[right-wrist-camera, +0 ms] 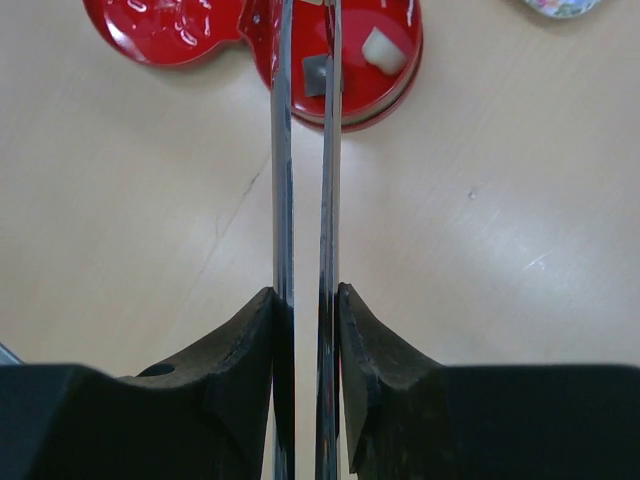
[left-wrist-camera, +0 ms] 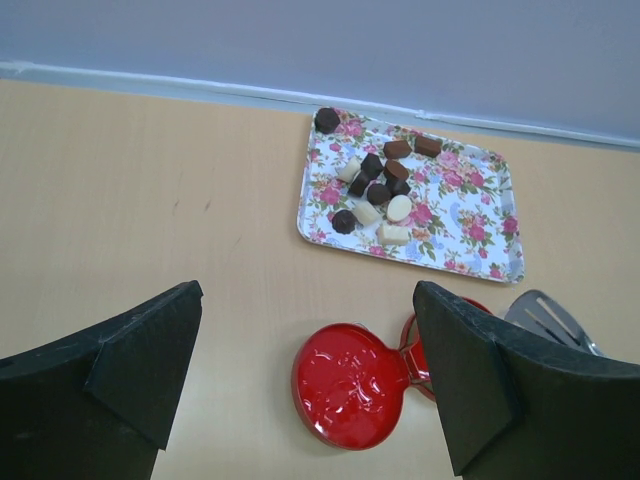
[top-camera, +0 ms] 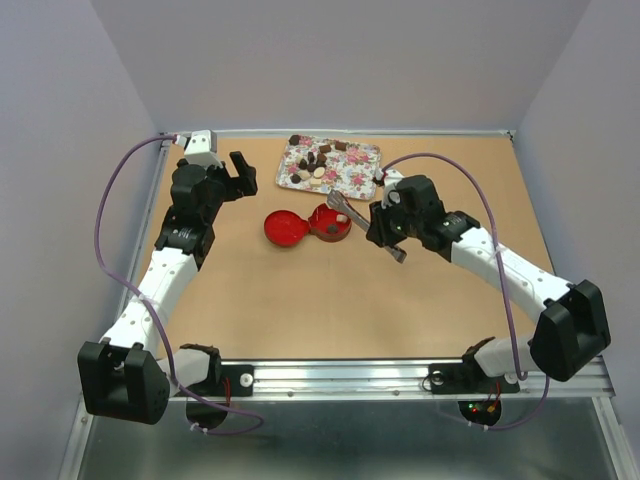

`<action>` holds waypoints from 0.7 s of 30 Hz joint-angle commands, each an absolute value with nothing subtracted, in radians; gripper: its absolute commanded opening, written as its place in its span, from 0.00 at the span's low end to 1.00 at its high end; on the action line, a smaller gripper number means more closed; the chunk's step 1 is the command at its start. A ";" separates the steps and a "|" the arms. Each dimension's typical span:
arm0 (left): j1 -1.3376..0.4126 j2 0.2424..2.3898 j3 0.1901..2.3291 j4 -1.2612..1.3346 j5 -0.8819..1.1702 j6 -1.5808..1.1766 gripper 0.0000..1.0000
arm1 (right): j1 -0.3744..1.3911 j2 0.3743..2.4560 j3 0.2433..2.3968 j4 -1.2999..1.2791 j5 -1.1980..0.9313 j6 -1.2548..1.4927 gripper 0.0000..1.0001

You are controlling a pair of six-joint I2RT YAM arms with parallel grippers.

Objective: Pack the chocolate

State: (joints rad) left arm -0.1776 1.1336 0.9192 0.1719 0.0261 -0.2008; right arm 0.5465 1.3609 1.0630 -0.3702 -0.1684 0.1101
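Chocolate [left-wrist-camera: 375,190] lies clustered on the flowered tray [left-wrist-camera: 470,230], ahead of the left tool [left-wrist-camera: 307,290] (spread wide, empty) — pieces too small to show any heading. Right tool [right-wrist-camera: 305,330] clenches tongs [right-wrist-camera: 283,200], their length running straight ahead to the red tin [right-wrist-camera: 385,90] — a cream piece inside.

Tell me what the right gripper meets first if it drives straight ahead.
The open red tin: the tongs clamped in the right gripper point at it, tips over its rim. Height is unclear, so they might strike the rim or pass above.
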 commanded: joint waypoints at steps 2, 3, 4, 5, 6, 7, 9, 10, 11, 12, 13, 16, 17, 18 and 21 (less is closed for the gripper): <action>-0.184 1.098 0.976 0.196 0.025 -0.206 0.99 | 0.586 1.338 1.043 -0.353 -0.195 0.146 0.32; -0.184 1.101 0.976 0.198 0.025 -0.206 0.99 | 0.589 1.339 1.042 -0.354 -0.190 0.144 0.32; -0.184 1.100 0.976 0.198 0.025 -0.206 0.99 | 0.589 1.344 1.040 -0.354 -0.190 0.146 0.33; -0.184 1.101 0.977 0.196 0.025 -0.204 0.99 | 0.591 1.348 1.042 -0.356 -0.187 0.146 0.33; -0.184 1.104 0.977 0.198 0.023 -0.206 0.99 | 0.591 1.359 1.043 -0.359 -0.186 0.144 0.34; -0.184 1.104 0.979 0.198 0.025 -0.206 0.99 | 0.592 1.364 1.046 -0.360 -0.181 0.141 0.35; -0.184 1.104 0.979 0.198 0.026 -0.204 0.99 | 0.592 1.377 1.052 -0.364 -0.176 0.141 0.36; -0.183 1.106 0.980 0.198 0.023 -0.206 0.99 | 0.594 1.381 1.055 -0.364 -0.170 0.141 0.37; -0.184 1.104 0.980 0.198 0.025 -0.206 0.99 | 0.594 1.385 1.058 -0.364 -0.166 0.140 0.38; -0.184 1.104 0.980 0.198 0.023 -0.207 0.99 | 0.595 1.388 1.063 -0.368 -0.161 0.141 0.39; -0.184 1.104 0.980 0.198 0.025 -0.207 0.99 | 0.595 1.393 1.066 -0.368 -0.158 0.140 0.40; -0.184 1.104 0.982 0.198 0.022 -0.204 0.99 | 0.595 1.397 1.074 -0.371 -0.149 0.137 0.43; -0.183 1.104 0.982 0.198 0.023 -0.206 0.99 | 0.597 1.400 1.075 -0.371 -0.146 0.135 0.44; -0.184 1.104 0.982 0.198 0.023 -0.206 0.99 | 0.595 1.402 1.077 -0.371 -0.144 0.132 0.45; -0.183 1.106 0.980 0.198 0.021 -0.206 0.99 | 0.597 1.407 1.080 -0.373 -0.129 0.130 0.45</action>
